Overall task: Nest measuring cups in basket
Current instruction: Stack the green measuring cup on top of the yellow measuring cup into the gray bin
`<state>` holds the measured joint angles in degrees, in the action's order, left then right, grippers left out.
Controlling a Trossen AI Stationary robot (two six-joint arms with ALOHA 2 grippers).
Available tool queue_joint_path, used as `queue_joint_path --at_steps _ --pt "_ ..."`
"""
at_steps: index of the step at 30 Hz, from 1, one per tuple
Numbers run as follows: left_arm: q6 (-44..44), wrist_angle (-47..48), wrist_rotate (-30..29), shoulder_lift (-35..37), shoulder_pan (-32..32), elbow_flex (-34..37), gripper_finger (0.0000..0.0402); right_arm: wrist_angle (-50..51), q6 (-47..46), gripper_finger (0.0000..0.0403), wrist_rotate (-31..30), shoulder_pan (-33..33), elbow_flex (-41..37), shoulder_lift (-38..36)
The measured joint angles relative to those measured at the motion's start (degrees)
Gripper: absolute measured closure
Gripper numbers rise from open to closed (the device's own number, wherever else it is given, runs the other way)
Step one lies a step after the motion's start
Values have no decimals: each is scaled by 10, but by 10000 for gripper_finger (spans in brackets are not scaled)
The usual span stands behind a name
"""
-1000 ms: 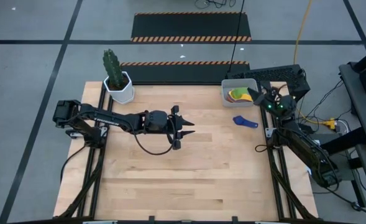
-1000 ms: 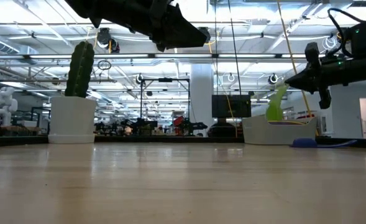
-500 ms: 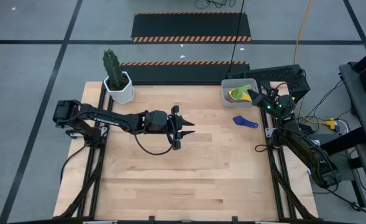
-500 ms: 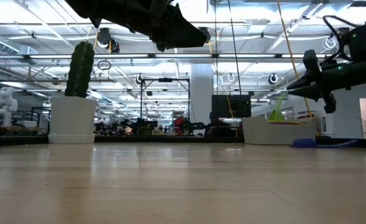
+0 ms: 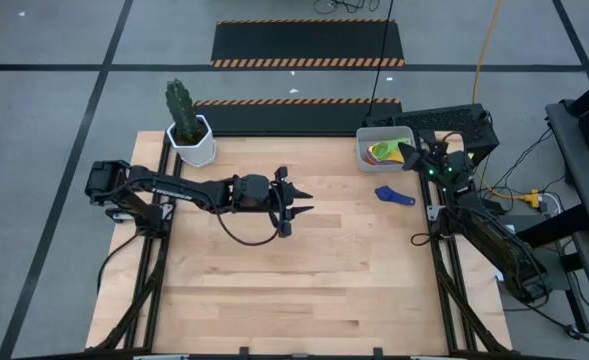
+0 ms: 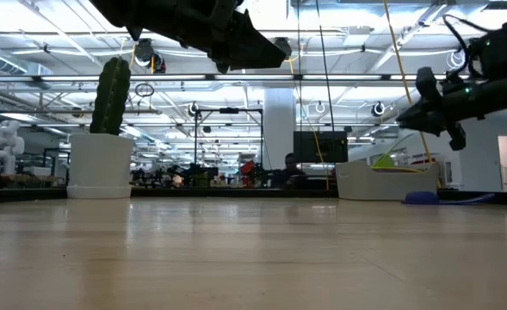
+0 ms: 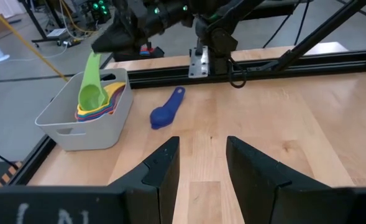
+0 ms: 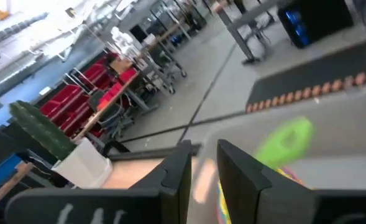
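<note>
The grey basket (image 5: 369,135) (image 7: 77,127) stands at the table's far right corner. It holds a stack of coloured measuring cups (image 7: 111,101). A green cup (image 7: 91,93) (image 5: 386,150) sits on top, its handle (image 6: 388,158) (image 8: 286,142) slanting up over the rim. A dark blue cup (image 5: 394,195) (image 7: 166,112) lies on the table just in front of the basket. My right gripper (image 5: 405,152) (image 8: 203,158) hovers open just above the basket's right side, clear of the green handle. My left gripper (image 5: 302,202) (image 7: 201,155) hangs open over the table's middle.
A white pot with a cactus (image 5: 191,140) (image 6: 100,164) stands at the far left corner. The wooden table (image 5: 294,270) is bare from its middle to the near edge. Black frame rails (image 7: 245,65) run along the table's right side behind the basket.
My right gripper has let go of the green cup and rolled a little above the basket. The cup, held up by its handle a second ago, has sunk into the basket onto the stack, and its handle now leans low over the rim.
</note>
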<state>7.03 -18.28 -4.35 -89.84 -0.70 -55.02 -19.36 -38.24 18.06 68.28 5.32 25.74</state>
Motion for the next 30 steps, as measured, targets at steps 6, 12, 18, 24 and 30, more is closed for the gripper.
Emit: queue_joint_path --at_steps 6,12,18,24,30 --pt "0 0 0 0 -2 0 266 44 45 332 -48 -58 65 -14" --pt "0 -10 0 0 -13 0 266 194 158 345 -198 -130 147 7" --pt "0 -12 41 0 -26 0 266 246 231 385 -328 -189 183 54" --pt "2 -13 44 0 -32 0 266 259 248 400 -386 -204 186 147" --pt "3 -5 46 0 -30 0 266 275 257 402 -423 -204 185 211"
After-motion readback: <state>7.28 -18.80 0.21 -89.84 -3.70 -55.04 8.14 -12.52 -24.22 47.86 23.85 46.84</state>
